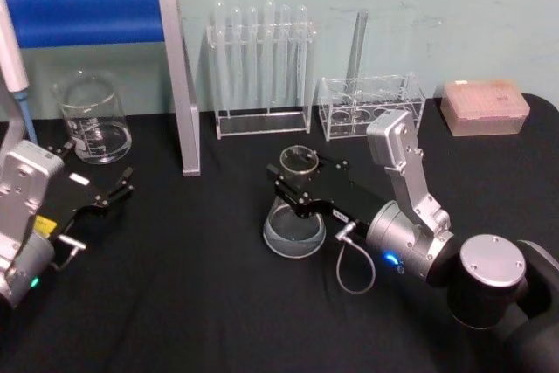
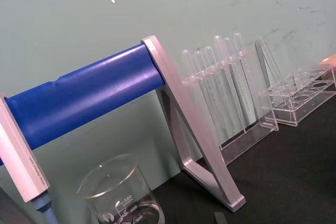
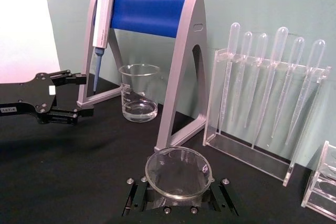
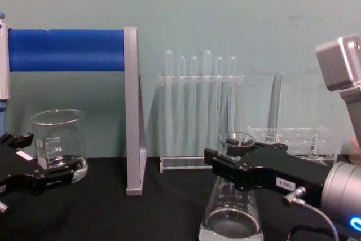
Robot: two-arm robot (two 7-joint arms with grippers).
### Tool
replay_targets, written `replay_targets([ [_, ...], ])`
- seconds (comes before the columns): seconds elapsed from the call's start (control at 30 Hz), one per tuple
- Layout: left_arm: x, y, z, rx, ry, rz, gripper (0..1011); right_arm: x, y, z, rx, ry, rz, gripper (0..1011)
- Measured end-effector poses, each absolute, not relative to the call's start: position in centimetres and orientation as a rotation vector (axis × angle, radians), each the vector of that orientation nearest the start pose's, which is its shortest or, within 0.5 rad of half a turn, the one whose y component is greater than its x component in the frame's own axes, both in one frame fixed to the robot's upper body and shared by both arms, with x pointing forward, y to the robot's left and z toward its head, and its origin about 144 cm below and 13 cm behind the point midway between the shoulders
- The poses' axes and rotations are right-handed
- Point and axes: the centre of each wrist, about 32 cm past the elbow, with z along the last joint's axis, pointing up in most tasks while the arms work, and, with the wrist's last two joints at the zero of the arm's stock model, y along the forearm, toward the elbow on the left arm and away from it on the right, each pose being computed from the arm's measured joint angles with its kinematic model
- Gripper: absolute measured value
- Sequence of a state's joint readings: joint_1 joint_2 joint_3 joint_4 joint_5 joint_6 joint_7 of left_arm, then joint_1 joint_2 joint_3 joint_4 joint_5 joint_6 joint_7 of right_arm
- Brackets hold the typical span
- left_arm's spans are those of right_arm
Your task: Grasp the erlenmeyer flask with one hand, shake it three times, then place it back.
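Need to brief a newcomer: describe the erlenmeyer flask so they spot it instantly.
Right of the blue-barred stand, mid-table, stands the erlenmeyer flask, the right gripper at its neck. It alone is cone-shaped; the beaker is a straight cylinder.

White graduation numbers are showing on the glass beaker (image 2: 123,200) at the bench's (image 1: 218,303) back left corner, with 400 and 300 reading clearly. A white label (image 4: 284,183) is sitting upside down on the right gripper (image 4: 224,165), which is clasping the erlenmeyer flask (image 4: 231,218). Another label (image 3: 11,109) is sitting on the left gripper (image 3: 79,97). The characters on both are proving too small to read with certainty.
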State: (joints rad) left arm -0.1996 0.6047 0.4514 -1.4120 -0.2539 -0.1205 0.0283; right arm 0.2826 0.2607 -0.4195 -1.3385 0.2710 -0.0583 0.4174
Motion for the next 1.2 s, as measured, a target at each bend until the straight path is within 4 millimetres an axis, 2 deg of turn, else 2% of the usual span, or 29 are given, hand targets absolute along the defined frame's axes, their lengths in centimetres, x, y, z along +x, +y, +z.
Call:
replay_targets([
  [0.93, 48.86, 30.97, 113.98, 0.304, -0.285, 1.248, 1001, 51.83, -19.77, 114.45, -0.074, -0.045, -0.822, 452],
  [1.07, 48.86, 30.97, 113.98, 0.304, -0.285, 1.248, 1001, 51.84, -19.76, 114.49, -0.072, -0.046, -0.822, 542],
  [1.1, 48.86, 30.97, 113.98, 0.304, -0.285, 1.248, 1001, 51.84, -19.77, 114.49, -0.072, -0.046, -0.822, 613],
  [1.13, 48.86, 30.97, 113.98, 0.304, -0.285, 1.248, 1001, 51.84, -19.77, 114.49, -0.072, -0.046, -0.822, 613],
  [1.17, 48.86, 30.96, 113.98, 0.304, -0.285, 1.248, 1001, 51.84, -19.78, 114.49, -0.072, -0.046, -0.822, 672],
  [1.2, 48.86, 30.97, 113.98, 0.304, -0.285, 1.248, 1001, 51.84, -19.78, 114.49, -0.072, -0.046, -0.822, 672],
])
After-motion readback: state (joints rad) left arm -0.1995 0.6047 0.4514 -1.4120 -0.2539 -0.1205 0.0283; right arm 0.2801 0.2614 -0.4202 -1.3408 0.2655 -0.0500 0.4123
